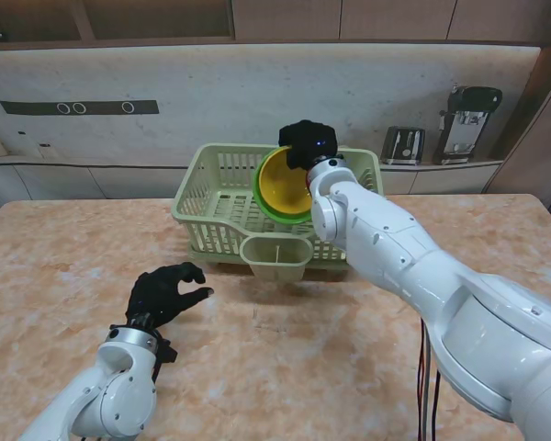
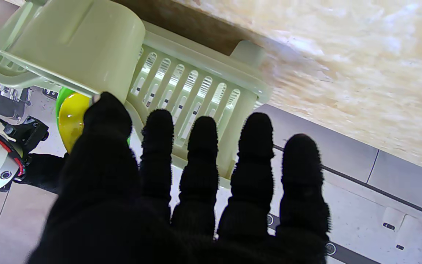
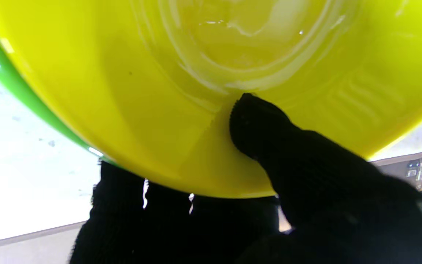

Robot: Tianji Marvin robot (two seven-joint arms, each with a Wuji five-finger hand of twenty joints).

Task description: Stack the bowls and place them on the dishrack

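Over at about eight o'clock on the marble-patterned table [image 1: 64, 276], the left hand [image 1: 165, 292] hovers well above the surface, empty, its black-gloved fingers [image 2: 255, 146] spread loosely apart and pointed toward the rack. At the centre, toward twelve o'clock, sits the pale green dishrack [image 1: 222, 197], with its cutlery cup [image 1: 275, 257] clipped onto the side nearest me. Just to the right of centre, the right hand [image 1: 305, 142] is clamped on the stacked bowls: the yellow bowl [image 1: 285, 186] nested inside the green bowl [image 1: 268, 208], both tipped up on edge with the opening facing me, held over the rack's right half. In the right wrist view the thumb [image 3: 258, 124] presses inside the yellow bowl while the other fingers wrap behind the rim.
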